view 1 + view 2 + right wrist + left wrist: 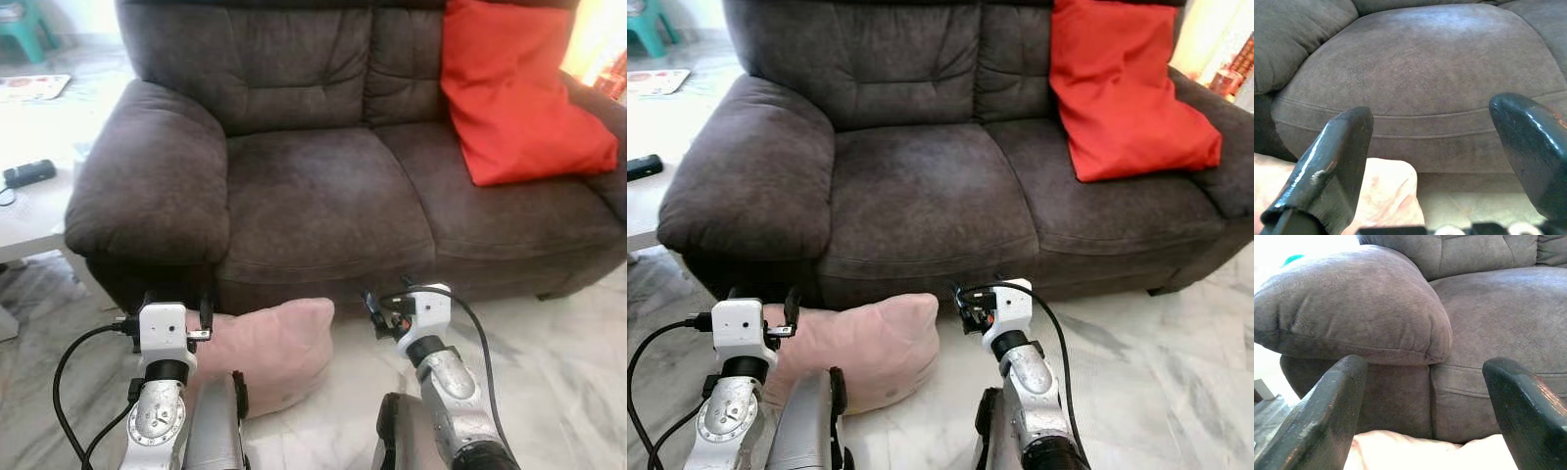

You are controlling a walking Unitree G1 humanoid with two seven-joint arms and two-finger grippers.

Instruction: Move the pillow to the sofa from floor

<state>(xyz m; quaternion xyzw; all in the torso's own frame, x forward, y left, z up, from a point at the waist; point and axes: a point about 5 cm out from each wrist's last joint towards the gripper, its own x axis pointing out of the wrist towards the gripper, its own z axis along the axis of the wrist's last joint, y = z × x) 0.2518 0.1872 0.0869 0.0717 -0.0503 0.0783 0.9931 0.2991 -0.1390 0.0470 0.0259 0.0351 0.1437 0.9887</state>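
A pale pink pillow (277,345) lies on the marble floor against the front of the dark brown sofa (323,196), below its left seat cushion. My left gripper (178,304) hovers open over the pillow's left end, close under the sofa's left armrest (1352,308). In the left wrist view the pillow (1425,453) shows just below the spread fingers (1327,416). My right gripper (387,294) is open too, just right of the pillow's upper corner and apart from it. The right wrist view has the pillow's corner (1386,191) beside one of its fingers (1337,156).
A red pillow (514,93) leans on the sofa's right seat and backrest. A low white table (29,220) with a black object (29,173) stands at the left, with a teal stool (24,29) behind. Bare marble floor (558,362) spreads to the right.
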